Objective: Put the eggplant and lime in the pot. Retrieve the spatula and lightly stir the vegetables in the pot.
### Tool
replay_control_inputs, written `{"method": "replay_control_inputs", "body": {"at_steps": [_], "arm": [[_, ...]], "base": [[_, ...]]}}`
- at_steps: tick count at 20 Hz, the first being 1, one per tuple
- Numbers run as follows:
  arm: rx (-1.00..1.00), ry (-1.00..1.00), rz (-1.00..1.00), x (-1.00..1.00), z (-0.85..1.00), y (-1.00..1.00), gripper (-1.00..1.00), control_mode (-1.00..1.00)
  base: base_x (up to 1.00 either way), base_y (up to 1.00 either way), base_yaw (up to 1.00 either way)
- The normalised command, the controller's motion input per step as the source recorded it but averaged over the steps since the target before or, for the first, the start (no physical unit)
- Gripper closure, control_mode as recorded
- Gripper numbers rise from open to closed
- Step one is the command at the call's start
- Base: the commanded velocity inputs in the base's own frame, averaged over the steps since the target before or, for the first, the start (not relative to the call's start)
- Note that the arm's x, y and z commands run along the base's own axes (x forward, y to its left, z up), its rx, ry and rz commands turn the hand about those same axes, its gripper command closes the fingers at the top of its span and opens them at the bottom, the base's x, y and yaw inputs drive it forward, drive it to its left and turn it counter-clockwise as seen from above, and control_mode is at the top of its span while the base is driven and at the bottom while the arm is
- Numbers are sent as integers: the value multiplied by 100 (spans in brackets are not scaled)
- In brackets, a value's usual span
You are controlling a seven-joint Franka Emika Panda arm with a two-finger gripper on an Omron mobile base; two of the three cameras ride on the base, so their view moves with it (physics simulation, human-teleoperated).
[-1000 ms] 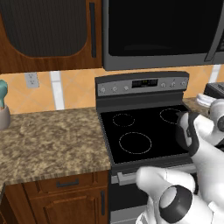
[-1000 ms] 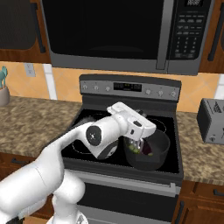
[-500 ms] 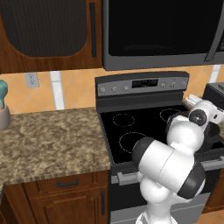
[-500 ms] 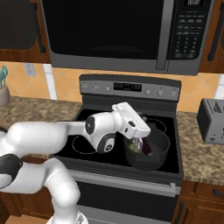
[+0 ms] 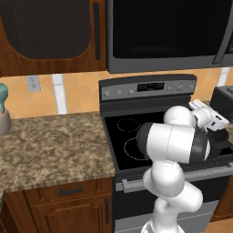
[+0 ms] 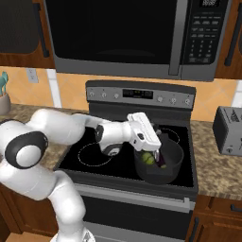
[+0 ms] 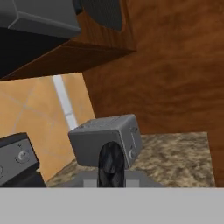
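The dark pot (image 6: 166,169) sits on the stove's front right burner, also seen past my arm as the pot (image 5: 221,142). Inside it lie the yellow-green lime (image 6: 148,159) and the dark purple eggplant (image 6: 162,162), side by side. My gripper (image 6: 156,150) hangs over the pot's left rim, tilted toward the toaster, and shows as the gripper (image 5: 215,122) in the left base view. The spatula's dark handle end sticks out behind the hand; its silver part shows below the hand in the pot. In the hand view the spatula's handle shows as one dark shape between the light grey fingers.
A grey toaster (image 6: 229,130) stands on the granite counter right of the stove, also the toaster (image 7: 106,140). The black stovetop (image 6: 94,156) has bare burners at left. The microwave (image 6: 132,38) hangs above. A grey-beige pot with a teal cactus-like thing in it stands far left.
The hand has stayed over the pot, turning a little. My elbow and upper arm have swung from the right toward the left, now crossing in front of the stove.
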Motion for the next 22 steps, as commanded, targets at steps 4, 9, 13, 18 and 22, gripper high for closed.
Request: {"method": "replay_control_inputs", "body": {"at_steps": [4,9,13,18,22], "arm": [[1,0,-7,-43,-9,-3,100,-100],[7,2,-3,-94,-1,-1,100,-100],[6,5,-1,-34,1,-7,100,-100],[0,0,0,43,-3,-16,100,-100],[-2,-3,0,21,-39,-2,100,-100]], "base": [[0,0,0],[0,0,0],[0,0,0],[0,0,0],[0,0,0]]}}
